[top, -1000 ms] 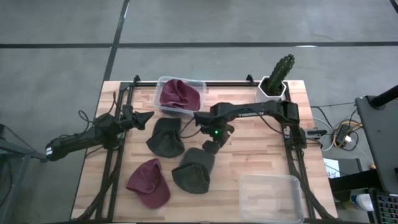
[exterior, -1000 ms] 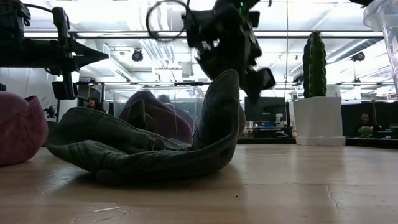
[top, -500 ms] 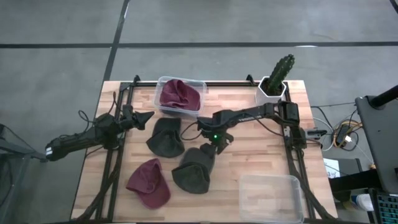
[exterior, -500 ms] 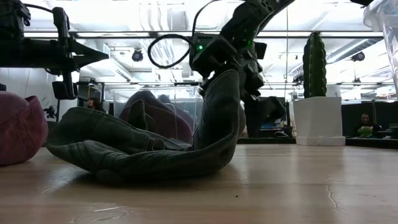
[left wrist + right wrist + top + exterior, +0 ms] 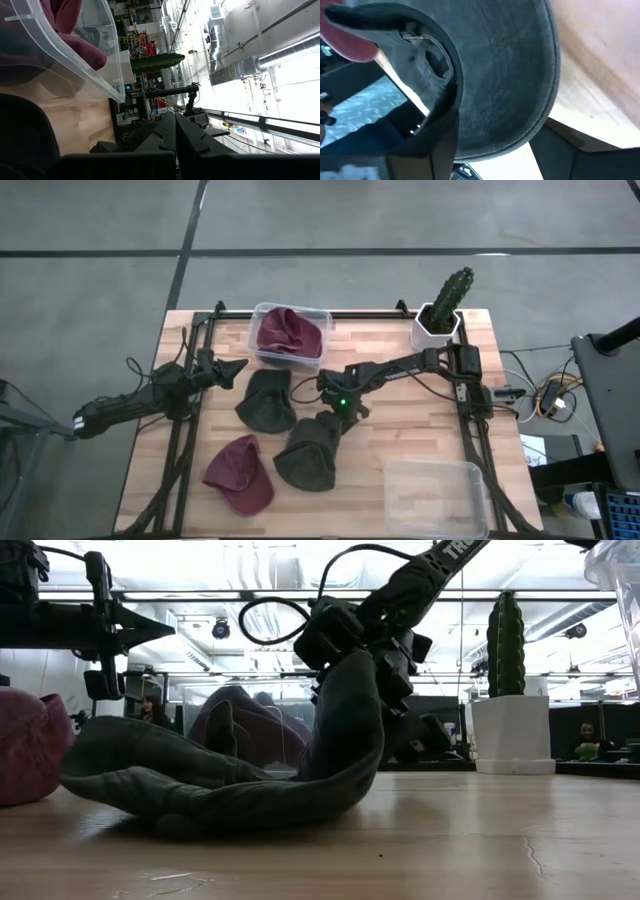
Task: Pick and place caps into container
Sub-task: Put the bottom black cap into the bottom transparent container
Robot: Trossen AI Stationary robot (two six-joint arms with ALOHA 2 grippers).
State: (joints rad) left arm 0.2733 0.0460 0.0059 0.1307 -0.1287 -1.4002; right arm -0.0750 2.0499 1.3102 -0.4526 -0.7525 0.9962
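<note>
Two dark olive caps lie mid-table, one (image 5: pixel 267 402) farther back and one (image 5: pixel 308 457) nearer. The nearer one rests on its crown with its brim (image 5: pixel 350 730) standing up. My right gripper (image 5: pixel 334 418) is down at that brim, open, one finger on each side. A maroon cap (image 5: pixel 240 474) lies near the front left. Another maroon cap (image 5: pixel 288 333) sits inside the clear container (image 5: pixel 262 311) at the far edge. My left gripper (image 5: pixel 238 368) waits shut beside that container, level and holding nothing. My right gripper straddles the nearer olive cap's raised brim (image 5: pixel 510 80), with one finger (image 5: pixel 442 135) on the strap side and the other (image 5: pixel 560 147) behind the brim. The fingers slant down from the far side. They lean on the brim, which tilts. The cap's crown (image 5: pixel 170 775) stays on the table.
A second clear container (image 5: pixel 436 498) stands at the front right corner. A green cactus in a white pot (image 5: pixel 444 308) stands at the far right. Black frame rails (image 5: pixel 186 442) run along both sides of the table.
My right gripper has come down onto the nearer olive cap, tipping further downward and rolling as it went, and now straddles the raised brim. The brim has been pushed over a little, and the cap's low part has slid slightly along the table.
</note>
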